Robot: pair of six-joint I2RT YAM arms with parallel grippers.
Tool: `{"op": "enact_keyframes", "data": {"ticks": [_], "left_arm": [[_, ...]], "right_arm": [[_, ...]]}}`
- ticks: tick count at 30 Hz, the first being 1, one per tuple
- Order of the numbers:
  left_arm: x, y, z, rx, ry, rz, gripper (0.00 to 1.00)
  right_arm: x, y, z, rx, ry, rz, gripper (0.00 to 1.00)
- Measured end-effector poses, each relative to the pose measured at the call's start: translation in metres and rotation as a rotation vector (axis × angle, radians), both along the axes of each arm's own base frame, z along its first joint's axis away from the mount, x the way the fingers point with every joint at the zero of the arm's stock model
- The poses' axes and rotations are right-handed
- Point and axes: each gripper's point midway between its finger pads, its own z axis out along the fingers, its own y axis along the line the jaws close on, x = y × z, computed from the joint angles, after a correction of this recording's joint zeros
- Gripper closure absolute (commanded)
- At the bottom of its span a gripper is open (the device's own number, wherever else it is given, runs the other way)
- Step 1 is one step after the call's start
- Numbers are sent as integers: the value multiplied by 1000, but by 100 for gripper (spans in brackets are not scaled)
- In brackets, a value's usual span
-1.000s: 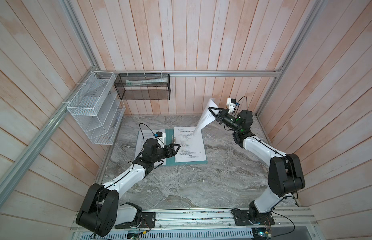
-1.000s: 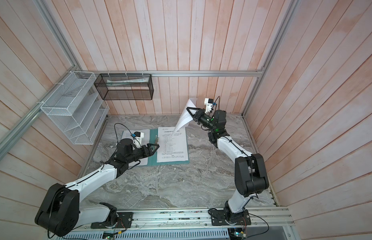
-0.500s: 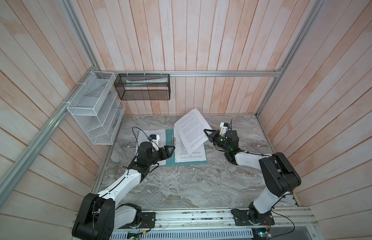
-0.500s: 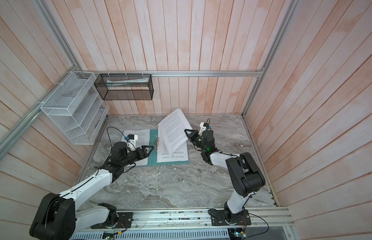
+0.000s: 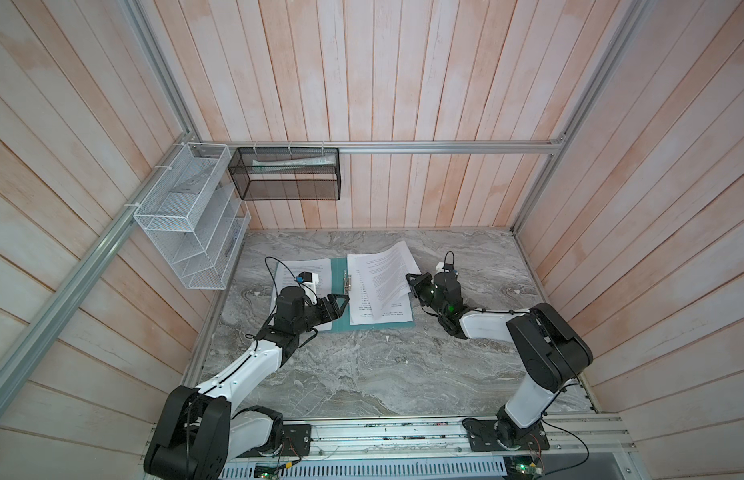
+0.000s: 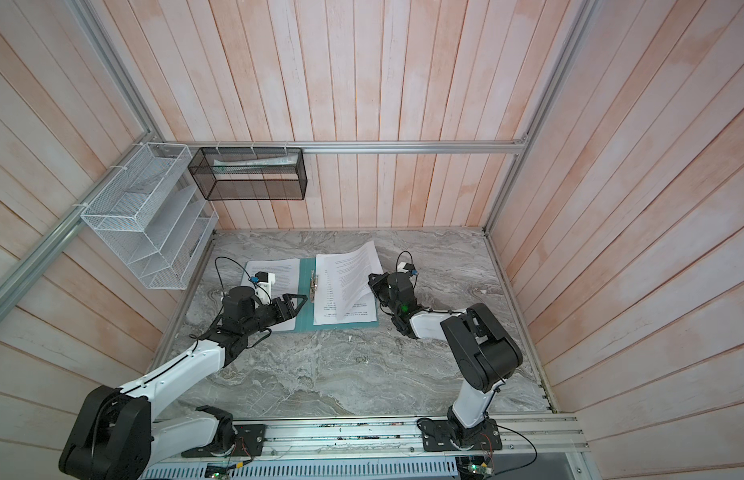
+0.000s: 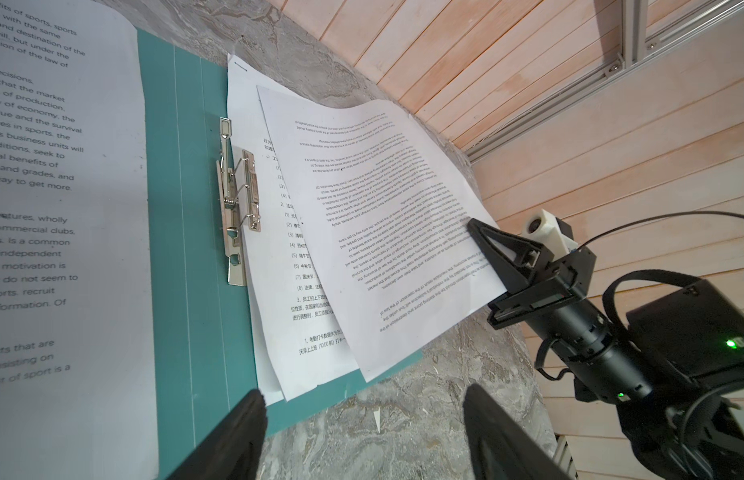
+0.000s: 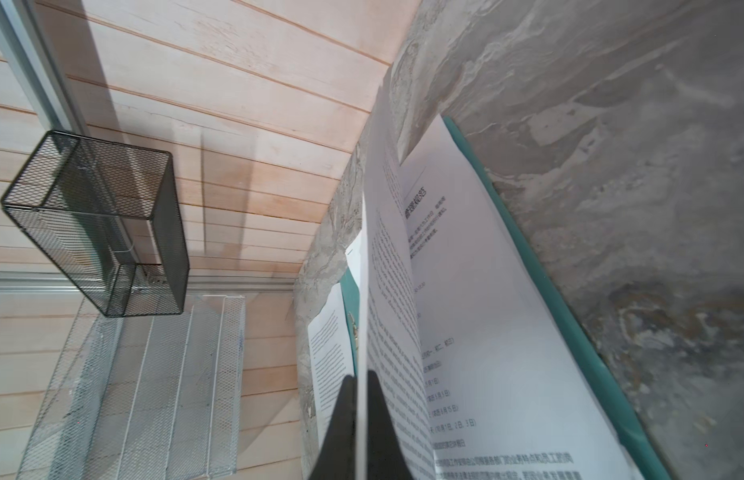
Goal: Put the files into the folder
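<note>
We are pinching the light, limp sheet (image 5: 380,272) by its edge with the right gripper (image 5: 409,277) over the folder (image 5: 370,327); the left gripper (image 5: 337,302) is gaping wide.

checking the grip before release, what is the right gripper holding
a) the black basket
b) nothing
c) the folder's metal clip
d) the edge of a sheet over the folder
d: the right gripper is shut on the edge of a sheet that lies askew over the open folder.
</note>
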Motion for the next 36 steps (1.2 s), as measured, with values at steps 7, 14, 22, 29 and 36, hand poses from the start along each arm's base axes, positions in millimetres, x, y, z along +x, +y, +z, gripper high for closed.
{"op": "enact_keyframes", "data": {"ticks": [7,14,22,29,36], "left_arm": [[-1,1,-3,3,6,5,23],[-7,6,-18,11,41,23,23],[-8,7,-9,5,19,31,23],[-10,8,-10,8,24,33,23],[-11,10,-12,12,25,39,23]], "right_arm": [[-18,10,-22,-4,99,-34,100],[-33,-8,-59,-39,256,-154,100],[-37,2,-66,-33,302,-171,100],[-34,17,-70,-29,317,-154,100],[-36,21,-71,-35,321,-145,100]]}}
